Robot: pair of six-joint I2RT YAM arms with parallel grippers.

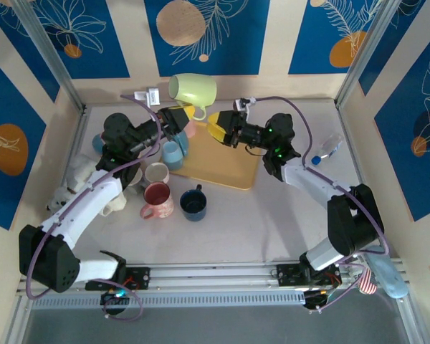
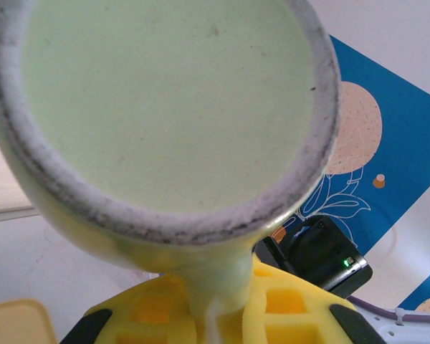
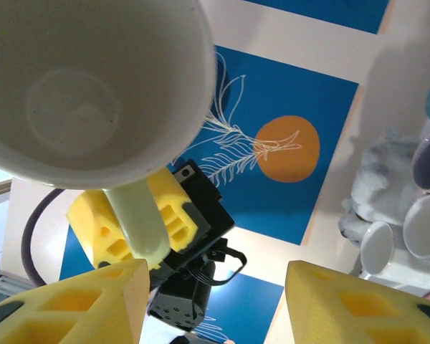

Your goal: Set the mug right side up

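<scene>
Left gripper [image 1: 180,115] clenched on the handle of the mug [image 1: 193,89], which is aloft near the back wall, lying sideways. The handle-only grip may let it swivel or slip onto the cups [image 1: 173,153] below. Right gripper [image 1: 218,127] released and empty, just beside the mug; could bump it.

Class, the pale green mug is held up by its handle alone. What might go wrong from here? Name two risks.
1. The left gripper pinches only the handle of the green mug, so the heavier body may swivel or slip out.
2. The open right gripper sits close beside it; a misjudged approach might knock it down towards the light blue mug nearby.
</scene>
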